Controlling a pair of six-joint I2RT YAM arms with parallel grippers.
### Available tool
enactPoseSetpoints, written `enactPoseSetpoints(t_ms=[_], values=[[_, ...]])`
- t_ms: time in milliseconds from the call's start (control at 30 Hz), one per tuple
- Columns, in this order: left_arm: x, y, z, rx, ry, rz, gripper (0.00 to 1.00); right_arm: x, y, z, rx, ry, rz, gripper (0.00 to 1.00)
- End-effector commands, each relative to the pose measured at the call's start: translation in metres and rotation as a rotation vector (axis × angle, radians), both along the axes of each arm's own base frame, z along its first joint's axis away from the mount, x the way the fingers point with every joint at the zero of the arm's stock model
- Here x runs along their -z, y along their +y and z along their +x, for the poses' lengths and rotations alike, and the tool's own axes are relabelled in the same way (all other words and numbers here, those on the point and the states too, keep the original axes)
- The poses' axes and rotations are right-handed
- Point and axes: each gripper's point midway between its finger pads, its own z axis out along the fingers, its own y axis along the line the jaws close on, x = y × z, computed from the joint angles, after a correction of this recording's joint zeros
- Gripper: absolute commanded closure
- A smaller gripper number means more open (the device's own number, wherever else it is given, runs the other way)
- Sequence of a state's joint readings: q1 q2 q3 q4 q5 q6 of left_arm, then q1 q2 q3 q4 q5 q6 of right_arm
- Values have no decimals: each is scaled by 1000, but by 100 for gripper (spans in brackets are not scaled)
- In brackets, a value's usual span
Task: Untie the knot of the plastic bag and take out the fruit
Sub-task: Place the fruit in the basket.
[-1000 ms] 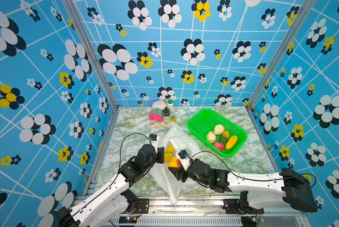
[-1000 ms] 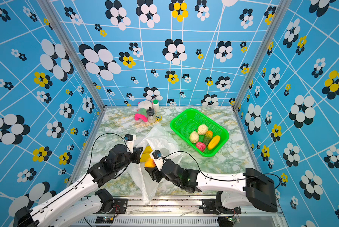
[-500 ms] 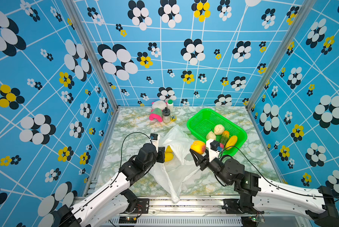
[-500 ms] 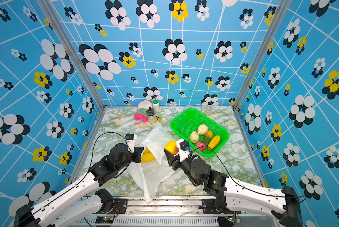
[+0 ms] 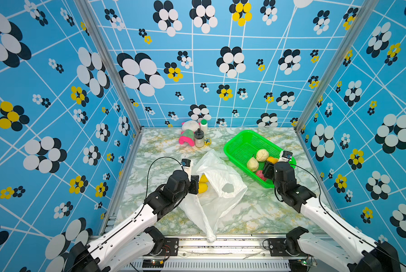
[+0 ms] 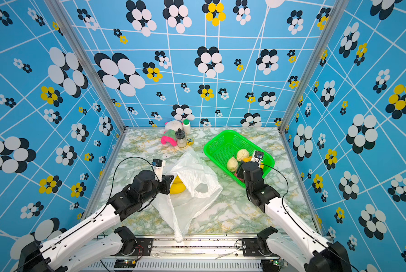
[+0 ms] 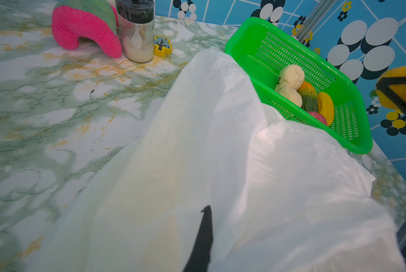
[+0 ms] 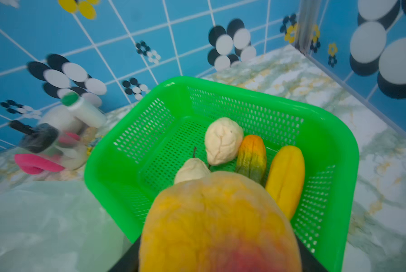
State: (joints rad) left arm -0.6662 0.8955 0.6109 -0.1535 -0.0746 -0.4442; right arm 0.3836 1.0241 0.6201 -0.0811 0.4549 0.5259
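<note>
Lower centre of both top views: plastic bag [image 5: 217, 205] lies slack on the marble table [image 5: 256, 216]. Left gripper [image 5: 194, 186] has its jaws pinched together on the bag's film edge; two yellow fruit [image 5: 202, 184] show at the mouth. Right of centre, right gripper [image 5: 266, 170] is clamped on the orange-yellow peach [image 8: 218, 223] over the green basket [image 5: 238, 147], which holds five pieces.

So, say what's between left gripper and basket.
The bag, yellow fruit at its mouth by the left gripper, then a bare strip of table before the basket; both top views show it.
</note>
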Motion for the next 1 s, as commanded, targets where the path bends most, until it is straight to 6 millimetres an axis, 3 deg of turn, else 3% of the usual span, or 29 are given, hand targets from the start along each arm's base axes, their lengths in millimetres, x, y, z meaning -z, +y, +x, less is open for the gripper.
enactPoseSetpoints(t_ms=[0, 133, 433, 733, 967], values=[[-14, -3, 0, 15, -30, -9, 100, 29, 10, 3, -36, 122, 96, 63], [-14, -3, -1, 16, -28, -15, 100, 41, 15, 10, -54, 157, 90, 63], [-16, 3, -4, 6, -40, -13, 100, 40, 5, 23, -11, 156, 7, 60], [-17, 3, -3, 1, -40, -5, 100, 31, 44, 92, -113, 194, 3, 54], [-17, 7, -2, -16, -28, 24, 100, 54, 70, 146, -156, 307, -23, 52]])
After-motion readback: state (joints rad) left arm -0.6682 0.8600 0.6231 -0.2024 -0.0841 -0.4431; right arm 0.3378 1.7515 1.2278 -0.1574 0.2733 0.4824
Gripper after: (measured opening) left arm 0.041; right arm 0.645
